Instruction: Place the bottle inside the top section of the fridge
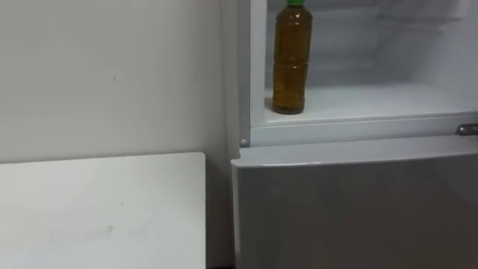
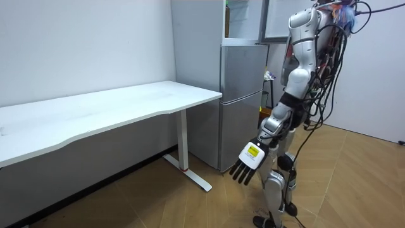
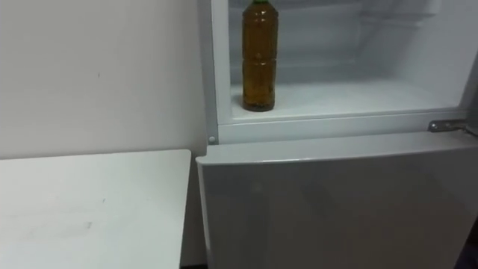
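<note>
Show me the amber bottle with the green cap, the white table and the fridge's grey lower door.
Amber plastic bottle with green cap [image 1: 290,67]: left eye view, mid-body.
White rectangular table [image 1: 97,213]: left eye view, bare top.
Grey lower fridge door [image 1: 358,217]: left eye view, front panel.

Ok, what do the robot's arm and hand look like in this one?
The left arm has silver-white shells over dark joints. The left hand has black fingers and a white tag with a yellow mark on its back.
</note>
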{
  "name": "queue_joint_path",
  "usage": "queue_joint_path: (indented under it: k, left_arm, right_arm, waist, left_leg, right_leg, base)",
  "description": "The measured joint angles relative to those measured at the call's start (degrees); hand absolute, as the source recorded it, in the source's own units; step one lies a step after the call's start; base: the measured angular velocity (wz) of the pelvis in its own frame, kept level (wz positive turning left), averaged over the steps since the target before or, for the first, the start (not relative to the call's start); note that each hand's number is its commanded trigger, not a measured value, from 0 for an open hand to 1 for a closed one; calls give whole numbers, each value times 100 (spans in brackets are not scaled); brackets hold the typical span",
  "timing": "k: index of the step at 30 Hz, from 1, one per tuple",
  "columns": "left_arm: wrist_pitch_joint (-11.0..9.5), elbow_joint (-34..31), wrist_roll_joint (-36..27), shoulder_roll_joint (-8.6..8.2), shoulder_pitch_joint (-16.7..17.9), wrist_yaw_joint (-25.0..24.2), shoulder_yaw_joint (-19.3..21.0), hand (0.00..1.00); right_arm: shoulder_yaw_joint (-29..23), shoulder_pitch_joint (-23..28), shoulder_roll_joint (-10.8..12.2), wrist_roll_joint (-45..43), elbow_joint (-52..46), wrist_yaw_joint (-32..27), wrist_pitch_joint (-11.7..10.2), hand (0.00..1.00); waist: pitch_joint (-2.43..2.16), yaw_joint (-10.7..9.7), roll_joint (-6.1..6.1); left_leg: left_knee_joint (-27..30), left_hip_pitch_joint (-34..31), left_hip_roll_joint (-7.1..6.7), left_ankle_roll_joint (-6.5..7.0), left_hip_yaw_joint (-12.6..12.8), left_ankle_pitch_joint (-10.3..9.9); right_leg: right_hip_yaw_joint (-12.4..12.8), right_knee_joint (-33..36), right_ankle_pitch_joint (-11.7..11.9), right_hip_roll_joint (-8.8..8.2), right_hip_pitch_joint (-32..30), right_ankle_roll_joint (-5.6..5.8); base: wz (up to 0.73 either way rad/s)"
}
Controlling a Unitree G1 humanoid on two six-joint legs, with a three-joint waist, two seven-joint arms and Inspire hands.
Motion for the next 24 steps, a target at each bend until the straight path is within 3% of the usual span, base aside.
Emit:
queue_joint_path:
  k: [5, 9, 18, 23, 24]
  left_arm:
    - [-11, -20, 33, 53, 46, -97, 202, 0]
    - [-27, -141, 31, 58, 151, -112, 465, 0]
    - [-125, -233, 32, 79, 152, -100, 571, 0]
    - [-125, -235, 34, 81, 172, -105, 607, 0]
    - [-125, -234, 26, 81, 176, -108, 630, 0]
  right_arm:
    - [-380, 1, -77, 448, -357, -240, -7, 0]
    - [-825, 16, -216, 548, -865, -460, -64, 0]
    - [-1325, -285, -718, 426, -1343, -974, -237, 0]
    - [-1594, -424, -1051, 228, -1836, -1286, -282, 0]
    - [-1681, -496, -1147, 248, -1954, -1337, -309, 0]
  waist:
    - [-5, -22, -49]
    - [-4, -48, -155]
    - [29, -84, -431]
    - [39, -94, -455]
    - [22, -117, -500]
  left_leg:
    - [4, -45, -13, 0, 0, 0]
    - [8, -81, -17, 0, -1, 2]
    - [15, -103, -17, 1, -9, 1]
    - [1, -193, -17, 3, -3, 0]
    - [2, -197, -17, 3, -1, 0]
  right_leg:
    - [-10, 2, -11, -11, -42, 8]
    - [5, -1, -15, -12, -80, 10]
    - [19, -12, -19, -7, -97, 12]
    - [36, 14, -18, 2, -214, 14]
    - [13, 23, -18, 0, -218, 14]
  base:
    - [0]
    - [-1]
    - [0]
    - [0]
    - [0]
